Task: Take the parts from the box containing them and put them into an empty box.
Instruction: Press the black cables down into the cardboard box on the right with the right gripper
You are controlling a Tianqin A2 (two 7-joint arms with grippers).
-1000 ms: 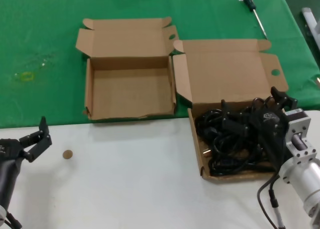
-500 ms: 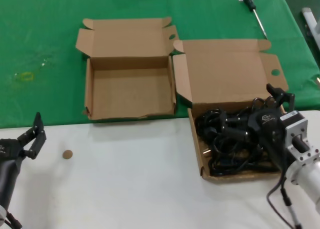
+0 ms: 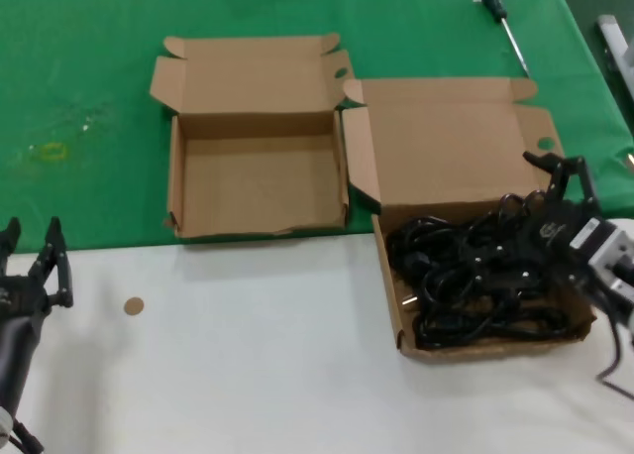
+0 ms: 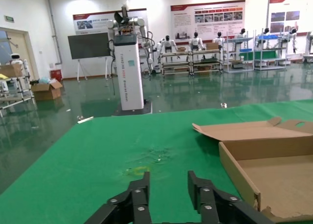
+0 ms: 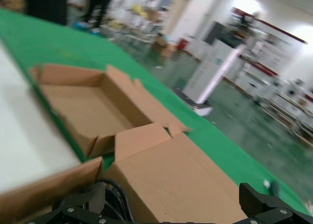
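Tangling in loose heap, thin black rubber power cords (image 3: 475,281) fill wider low-walled cardboard box (image 3: 391,285). Right tool (image 3: 563,176) wide open above far-right edge of heap, holding nothing. Likely light, floppy, snag-prone; pinch raised loop, not plug. Left tool (image 3: 32,244) closing, low left. Narrower higher-walled cardboard box (image 3: 176,181) empty.

Cords (image 3: 475,276) lie in the wide box (image 3: 391,305) — narrow box (image 3: 174,181) left.

- We are seeing the right gripper (image 3: 567,176) only partly, its arm running off the head view's right edge.
- We are losing the floor of the wide cardboard box (image 3: 388,276) under the tangled power cords (image 3: 475,276).
- We are getting a smeared right wrist view, where the narrow box (image 5: 78,106) is looking soft.
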